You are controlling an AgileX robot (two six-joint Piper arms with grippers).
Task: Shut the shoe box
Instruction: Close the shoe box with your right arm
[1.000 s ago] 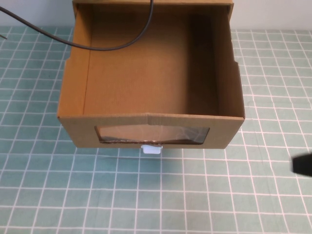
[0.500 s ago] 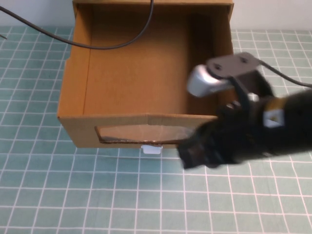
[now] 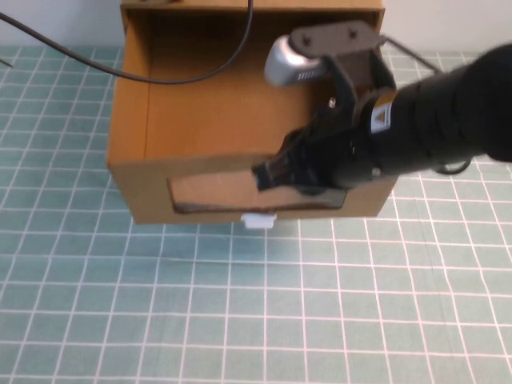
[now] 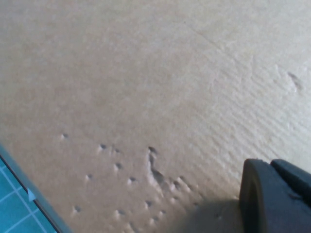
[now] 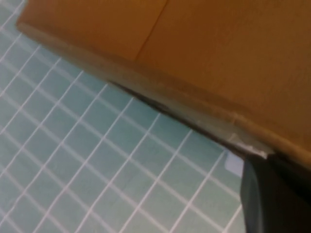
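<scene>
Right gripper (image 3: 268, 176) contacts the shoe box (image 3: 136, 120) front wall; jaws state cannot be told. Left gripper (image 4: 272, 194) is apparently against cardboard.

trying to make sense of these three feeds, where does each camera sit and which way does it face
High view: raised on the robot's side, angled down at the green grid mat and open shoe box; the right arm reaches across, its right end effector at the box front.
Left wrist view: on the left arm, pressed close to plain cardboard; two left end effector fingers show.
Right wrist view: on the right arm, along the box front's lower edge.
High and right wrist views share the white tab.
</scene>
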